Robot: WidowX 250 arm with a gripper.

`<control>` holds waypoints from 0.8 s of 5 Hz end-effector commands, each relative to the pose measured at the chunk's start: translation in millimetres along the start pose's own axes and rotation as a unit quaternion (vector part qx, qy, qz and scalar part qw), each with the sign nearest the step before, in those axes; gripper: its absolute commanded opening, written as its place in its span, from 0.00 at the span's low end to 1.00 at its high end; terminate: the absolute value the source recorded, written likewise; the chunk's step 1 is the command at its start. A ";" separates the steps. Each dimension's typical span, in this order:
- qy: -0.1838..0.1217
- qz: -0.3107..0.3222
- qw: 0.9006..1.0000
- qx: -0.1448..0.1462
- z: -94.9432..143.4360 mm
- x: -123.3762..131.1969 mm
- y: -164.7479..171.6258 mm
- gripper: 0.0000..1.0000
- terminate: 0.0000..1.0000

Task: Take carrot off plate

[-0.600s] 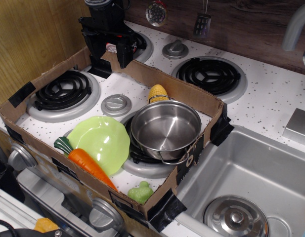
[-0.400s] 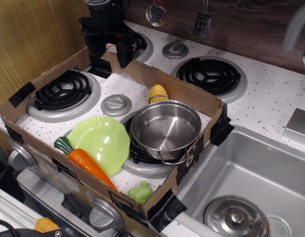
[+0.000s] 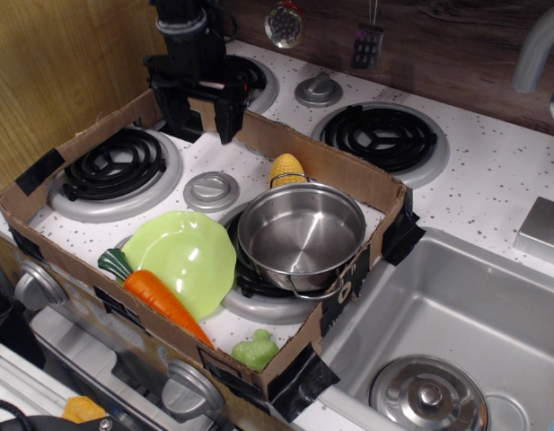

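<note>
Change: the hand (image 3: 201, 112) is shifting slightly from its spot of a moment ago, hanging over the cardboard wall (image 3: 259, 135) at the counter's back-left.
Hand state: fingers standing apart, gripping nothing.
Carrot (image 3: 164, 305): lying along the plate's front edge, overlapping the rim, unmoved.
Plate (image 3: 182, 251): resting near the counter's (image 3: 492, 180) front-left corner, touching the pot (image 3: 301, 235).
Meaning: approach only beginning; hand and carrot well apart.
Surroundings: speckled white stovetop, sink (image 3: 456, 332) at right, wooden wall behind.
</note>
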State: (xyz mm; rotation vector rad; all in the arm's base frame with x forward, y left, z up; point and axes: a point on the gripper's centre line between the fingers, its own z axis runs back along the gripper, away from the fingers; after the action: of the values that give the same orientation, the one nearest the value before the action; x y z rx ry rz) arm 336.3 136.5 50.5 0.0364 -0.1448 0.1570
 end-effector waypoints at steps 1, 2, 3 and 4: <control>-0.054 0.158 0.985 0.053 43.6 2.3 3.0 1.00 0.00; -0.026 0.278 0.958 0.070 56.3 -7.3 -0.1 1.00 0.00; 0.011 0.397 0.915 0.066 62.7 -26.0 -8.5 1.00 0.00; -0.004 0.510 0.858 0.064 67.5 -43.1 -18.1 1.00 0.00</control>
State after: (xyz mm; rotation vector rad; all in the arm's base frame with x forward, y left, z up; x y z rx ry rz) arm 278.5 109.2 94.9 0.1098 -0.0968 1.2613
